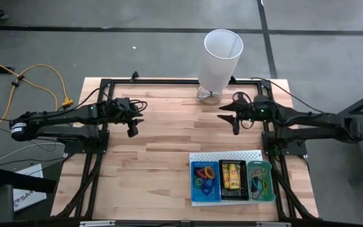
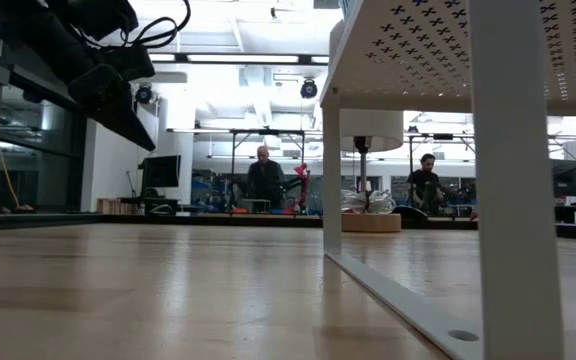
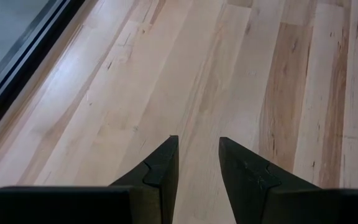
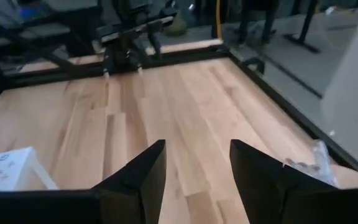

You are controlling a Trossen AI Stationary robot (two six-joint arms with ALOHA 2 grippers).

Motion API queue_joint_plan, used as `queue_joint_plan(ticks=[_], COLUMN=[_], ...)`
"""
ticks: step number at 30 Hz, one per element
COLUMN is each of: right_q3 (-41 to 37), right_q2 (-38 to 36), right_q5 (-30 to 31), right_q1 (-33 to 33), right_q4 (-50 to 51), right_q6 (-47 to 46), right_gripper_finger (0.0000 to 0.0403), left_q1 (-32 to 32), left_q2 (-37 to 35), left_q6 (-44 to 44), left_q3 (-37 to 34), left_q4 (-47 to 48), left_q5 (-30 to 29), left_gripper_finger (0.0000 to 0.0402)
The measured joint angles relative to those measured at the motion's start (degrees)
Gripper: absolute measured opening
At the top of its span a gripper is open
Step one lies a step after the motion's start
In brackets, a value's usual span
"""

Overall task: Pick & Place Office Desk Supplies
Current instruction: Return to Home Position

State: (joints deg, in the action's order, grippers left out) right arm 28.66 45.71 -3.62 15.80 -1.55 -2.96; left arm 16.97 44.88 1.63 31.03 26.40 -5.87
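Note:
The office supplies lie in three small trays at the table's near right. Rubber-band loops [image 1: 203,176] fill the blue tray [image 1: 194,192], yellow-and-red packs [image 1: 233,176] sit in the black tray, and dark and yellow loops [image 1: 259,183] are in the green tray [image 1: 270,169]. My left gripper [image 1: 133,125] [image 3: 197,140] hovers open over bare wood at the table's left. My right gripper [image 1: 227,118] [image 4: 197,144] hovers open over the far right part, near the white lamp [image 1: 221,55]. Neither one touches anything.
The trays rest on a white perforated board [image 1: 225,155], which stands on legs [image 2: 496,180] in the low view. The table lamp with a tall white tapered shade stands at the far edge with crumpled clear plastic [image 1: 208,94] at its foot. Black frame rails [image 1: 99,107] run along the table sides.

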Motion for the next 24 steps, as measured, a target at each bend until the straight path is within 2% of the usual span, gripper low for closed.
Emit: queue_joint_plan(ticks=[5, 11, 17, 24], right_q3=[-4.28, -6.37, -8.70, -12.60], right_q2=[-3.86, -4.94, -6.97, -16.29], right_q5=[4.16, 13.93, 14.78, 19.15], right_q1=[-0.16, -0.16, -1.12, -3.27], right_q4=[-3.31, -3.14, -3.68, -0.85], right_q6=[-0.22, -1.95, -1.95, -3.48], right_gripper_finger=[0.0166, 0.0166, 0.0166, 0.0166], left_q1=[0.00, 0.00, 0.00, 0.00], left_q2=[-0.01, 0.00, 0.00, 0.00], left_q6=[0.19, 0.17, 0.15, 0.19], left_q3=[0.00, 0.00, 0.00, 0.00], left_q4=[-0.02, -0.06, -0.05, -0.07], left_q5=[0.00, 0.00, 0.00, 0.00], left_gripper_finger=[0.0108, 0.0108, 0.0108, 0.0108])
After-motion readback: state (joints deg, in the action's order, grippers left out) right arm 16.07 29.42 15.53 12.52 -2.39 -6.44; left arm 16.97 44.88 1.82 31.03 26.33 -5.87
